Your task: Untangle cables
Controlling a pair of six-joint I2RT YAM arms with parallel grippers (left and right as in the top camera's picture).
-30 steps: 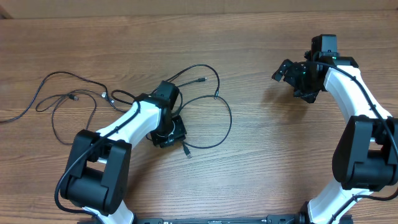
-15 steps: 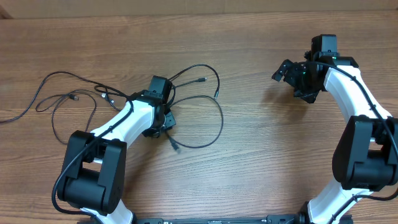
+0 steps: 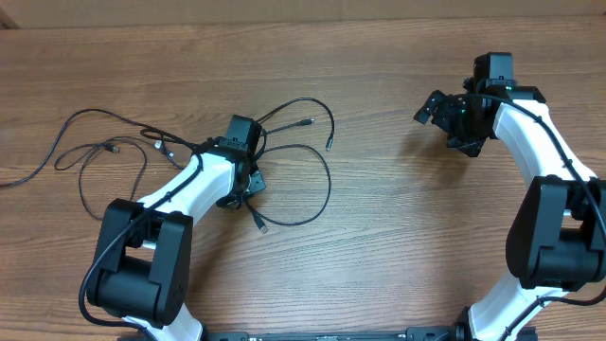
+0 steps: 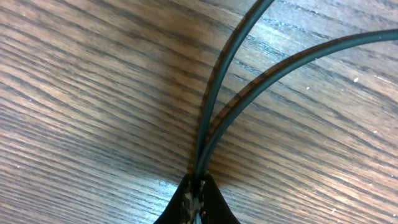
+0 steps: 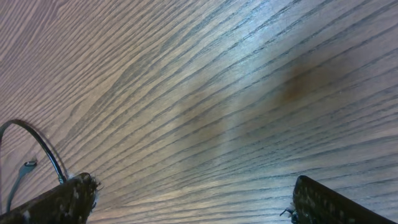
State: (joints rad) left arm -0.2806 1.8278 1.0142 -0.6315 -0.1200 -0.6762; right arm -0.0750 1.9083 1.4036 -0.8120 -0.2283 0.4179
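Thin black cables (image 3: 328,180) lie looped on the wooden table (image 3: 398,237), from the centre out to the left (image 3: 95,116). Small plug tips show at several ends, one (image 3: 262,227) just below my left gripper (image 3: 244,189). In the left wrist view that gripper (image 4: 198,190) is shut on two cable strands (image 4: 219,81) that fan out from its tips across the wood. My right gripper (image 3: 431,109) hovers at the far right, away from the cables. In the right wrist view its fingers (image 5: 68,199) stand wide open over bare wood, with a cable loop (image 5: 43,146) at the left edge.
The thicker black wires of my left arm (image 3: 142,223) run along its white links. A lone cable tail (image 3: 28,175) trails off the table's left edge. Both arm bases (image 3: 559,256) stand at the near edge.
My left gripper has shut on the cable strands and shifted left and slightly back, dragging the centre loop with it. The right arm has not moved.
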